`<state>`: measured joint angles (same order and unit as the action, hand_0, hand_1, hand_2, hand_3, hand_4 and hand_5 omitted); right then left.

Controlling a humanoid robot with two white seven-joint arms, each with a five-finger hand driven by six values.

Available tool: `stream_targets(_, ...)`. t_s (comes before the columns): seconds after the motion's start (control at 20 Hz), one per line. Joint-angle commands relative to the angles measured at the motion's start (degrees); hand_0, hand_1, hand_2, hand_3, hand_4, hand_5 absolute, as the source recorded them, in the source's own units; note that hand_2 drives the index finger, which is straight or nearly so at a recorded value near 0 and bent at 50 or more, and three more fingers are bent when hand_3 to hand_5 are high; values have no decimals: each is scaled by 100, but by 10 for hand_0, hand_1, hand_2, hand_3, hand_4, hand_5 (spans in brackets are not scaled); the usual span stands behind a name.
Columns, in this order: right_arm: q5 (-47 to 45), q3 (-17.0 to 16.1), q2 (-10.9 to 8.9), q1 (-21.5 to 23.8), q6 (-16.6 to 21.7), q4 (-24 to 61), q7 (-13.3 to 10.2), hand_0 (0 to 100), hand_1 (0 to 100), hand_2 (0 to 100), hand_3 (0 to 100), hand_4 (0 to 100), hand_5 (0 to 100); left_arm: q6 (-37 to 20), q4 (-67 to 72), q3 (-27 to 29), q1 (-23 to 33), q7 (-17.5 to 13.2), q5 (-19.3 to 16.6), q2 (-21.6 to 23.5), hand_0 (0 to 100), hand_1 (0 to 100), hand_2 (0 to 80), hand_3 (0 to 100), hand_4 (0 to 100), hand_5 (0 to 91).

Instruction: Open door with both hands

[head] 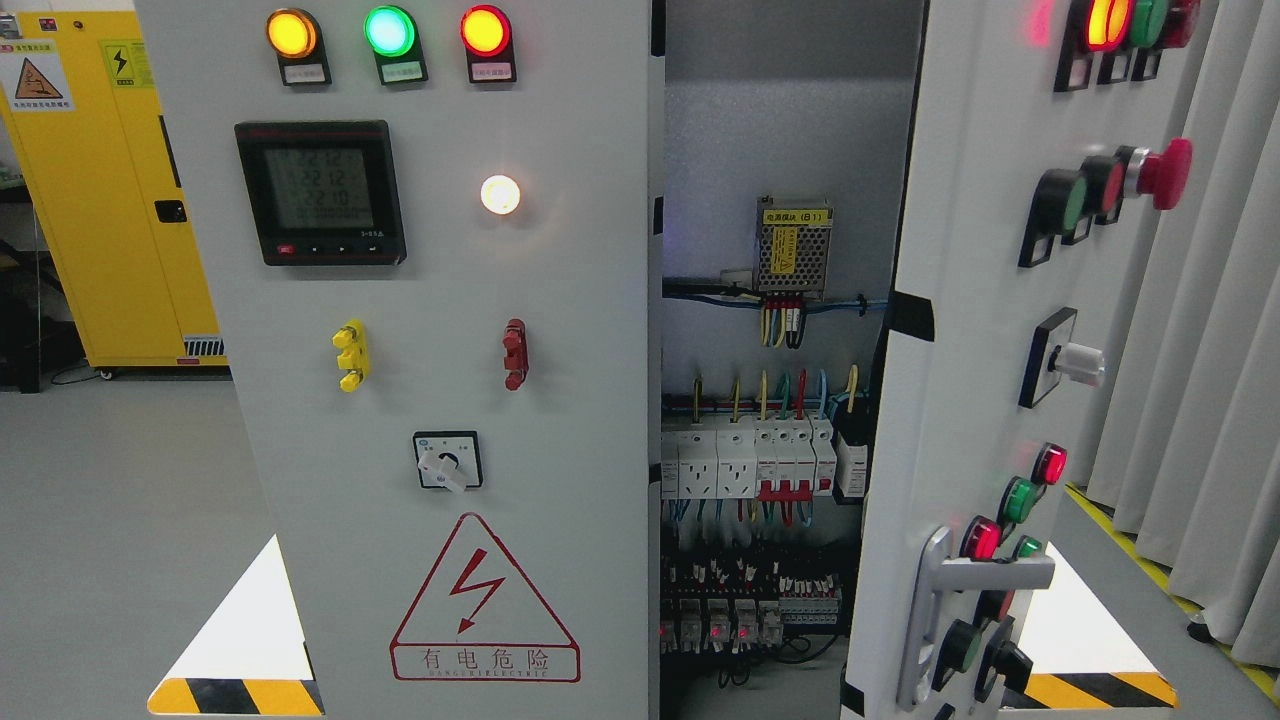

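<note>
A grey electrical cabinet fills the head view. Its left door [440, 400] faces me and looks shut; it carries four lit lamps, a meter display [320, 192], a rotary switch [447, 461] and a red danger triangle. The right door [960, 400] stands swung outward, showing its edge and its front with buttons and a silver handle [935, 610]. Between the doors the inside [770, 450] shows breakers, coloured wires and a power supply. No robot hand or arm appears anywhere in the frame.
A yellow safety cabinet [110, 190] stands at the back left on the grey floor. Grey curtains [1200, 350] hang at the right. Yellow-black hazard tape [235, 697] marks the floor beside the cabinet's base on both sides.
</note>
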<state>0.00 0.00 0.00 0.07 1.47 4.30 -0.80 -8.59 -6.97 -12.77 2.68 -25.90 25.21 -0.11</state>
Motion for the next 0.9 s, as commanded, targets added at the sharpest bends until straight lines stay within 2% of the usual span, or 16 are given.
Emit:
stream_targets(0.0, -167, 0, 79, 186, 2, 10, 1, 0, 500, 40, 0, 0, 0, -46, -2463, 697, 619, -785, -16, 687, 120, 556, 0, 0, 0, 0)
stream_targets(0.3, -167, 0, 79, 186, 2, 10, 1, 0, 500, 40, 0, 0, 0, 7, -5266, 680, 1287, -820, -25, 1504, 120, 556, 0, 0, 0, 0)
stream_targets(0.45, -167, 0, 79, 186, 2, 10, 1, 0, 500, 40, 0, 0, 0, 7, -6541, 592, 1604, -829, -16, 2363, 120, 556, 0, 0, 0, 0)
stream_targets(0.75, -167, 0, 79, 186, 2, 10, 1, 0, 500, 40, 0, 0, 0, 7, -8493, 153, 1649, -847, 54, 3674, 120, 556, 0, 0, 0, 0)
stream_targets(0.85, -167, 0, 79, 186, 2, 10, 1, 0, 500, 40, 0, 0, 0, 7, -9021, 108, 1648, -864, 220, 3834, 120, 556, 0, 0, 0, 0)
